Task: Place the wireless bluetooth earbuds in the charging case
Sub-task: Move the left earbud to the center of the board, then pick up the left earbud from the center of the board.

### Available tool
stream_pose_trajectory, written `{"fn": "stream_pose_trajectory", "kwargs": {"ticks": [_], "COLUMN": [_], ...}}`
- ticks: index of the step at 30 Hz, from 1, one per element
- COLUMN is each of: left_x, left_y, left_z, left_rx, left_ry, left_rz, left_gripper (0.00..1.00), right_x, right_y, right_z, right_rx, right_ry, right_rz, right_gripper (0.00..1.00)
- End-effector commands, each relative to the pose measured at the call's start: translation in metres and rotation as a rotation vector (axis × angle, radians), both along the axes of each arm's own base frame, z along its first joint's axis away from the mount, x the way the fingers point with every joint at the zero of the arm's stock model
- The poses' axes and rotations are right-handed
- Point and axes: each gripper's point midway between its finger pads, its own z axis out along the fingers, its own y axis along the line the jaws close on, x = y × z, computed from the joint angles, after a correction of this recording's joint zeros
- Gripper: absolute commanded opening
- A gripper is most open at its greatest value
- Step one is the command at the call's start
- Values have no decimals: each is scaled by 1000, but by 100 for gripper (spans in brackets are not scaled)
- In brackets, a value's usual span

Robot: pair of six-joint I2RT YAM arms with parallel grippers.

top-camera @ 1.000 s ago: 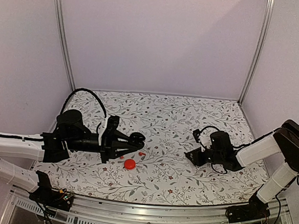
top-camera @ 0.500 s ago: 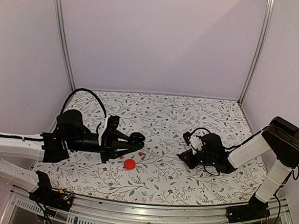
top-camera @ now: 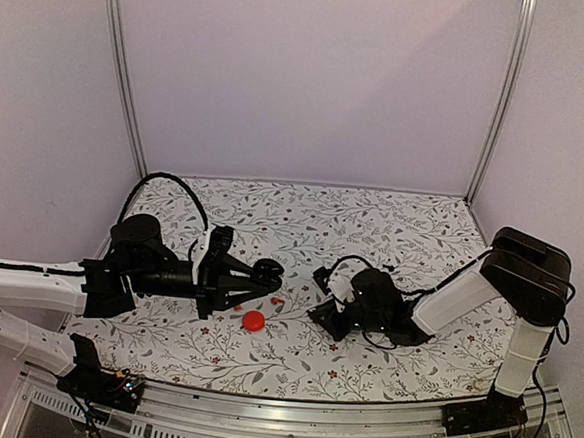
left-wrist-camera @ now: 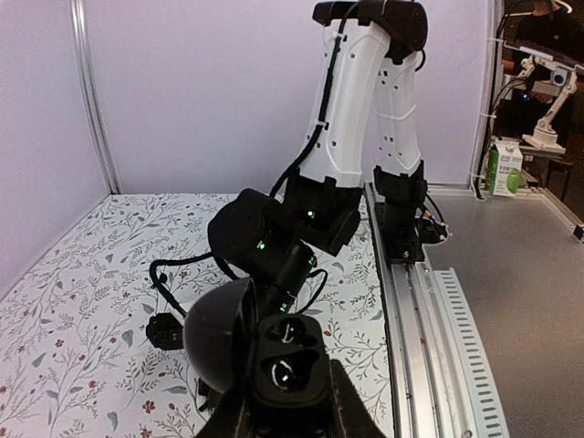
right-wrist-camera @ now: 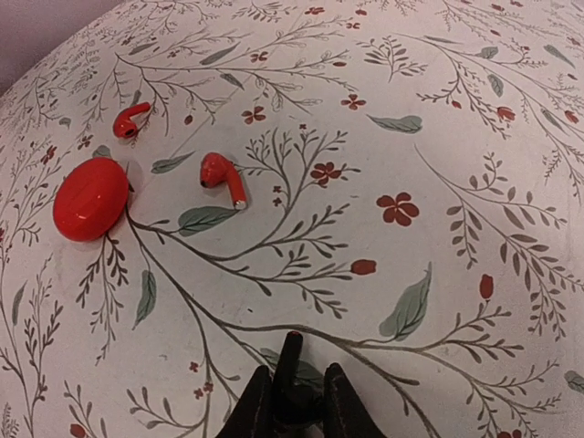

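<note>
My left gripper (top-camera: 260, 279) is shut on an open black charging case (left-wrist-camera: 287, 356), held above the table with its round lid (left-wrist-camera: 212, 336) swung to the left. Its two wells face up; I cannot tell what is in them. My right gripper (right-wrist-camera: 292, 376) is shut on a black earbud (right-wrist-camera: 290, 358), stem pointing forward, low over the cloth. It sits right of the left gripper in the top view (top-camera: 319, 314). Two red earbuds (right-wrist-camera: 222, 178) (right-wrist-camera: 130, 119) lie loose on the cloth beside a closed red case (right-wrist-camera: 89, 197), which also shows in the top view (top-camera: 254, 321).
A floral tablecloth (top-camera: 371, 235) covers the table, with white walls and metal corner posts (top-camera: 121, 77) around it. A metal rail (top-camera: 288, 419) runs along the near edge. The right arm's black wrist (left-wrist-camera: 265, 242) is close in front of the held case.
My right arm has swept left across the cloth with the black earbud, from the right side toward the middle. The left arm and the case have not moved.
</note>
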Motion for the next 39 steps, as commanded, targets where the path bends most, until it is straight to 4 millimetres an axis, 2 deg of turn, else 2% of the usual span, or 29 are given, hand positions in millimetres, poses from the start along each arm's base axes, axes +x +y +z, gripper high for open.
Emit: {"fn": "stream_pose_trajectory", "kwargs": {"ticks": [1, 7, 10, 26, 32, 39], "left_x": [1, 0, 1, 0, 0, 0], "left_y": [2, 4, 3, 4, 4, 5], "left_z": [1, 2, 1, 2, 2, 2], "left_rx": [-4, -9, -10, -10, -10, -9], "left_ry": [-16, -20, -20, -22, -24, -25], "left_rz": [7, 8, 8, 10, 10, 10], "left_gripper": [0, 0, 0, 0, 0, 0], "right_x": [-16, -23, -26, -36, -31, -27], "right_y": [-8, -21, -22, -11, -6, -6], "right_z": [-35, -32, -25, -31, -33, -38], "right_rx": [-68, -57, -44, -23, -25, -32], "right_ry": [98, 58, 20, -62, -74, -72], "right_rz": [-28, -16, 17, 187, 202, 207], "right_gripper": [27, 40, 43, 39, 38, 33]}}
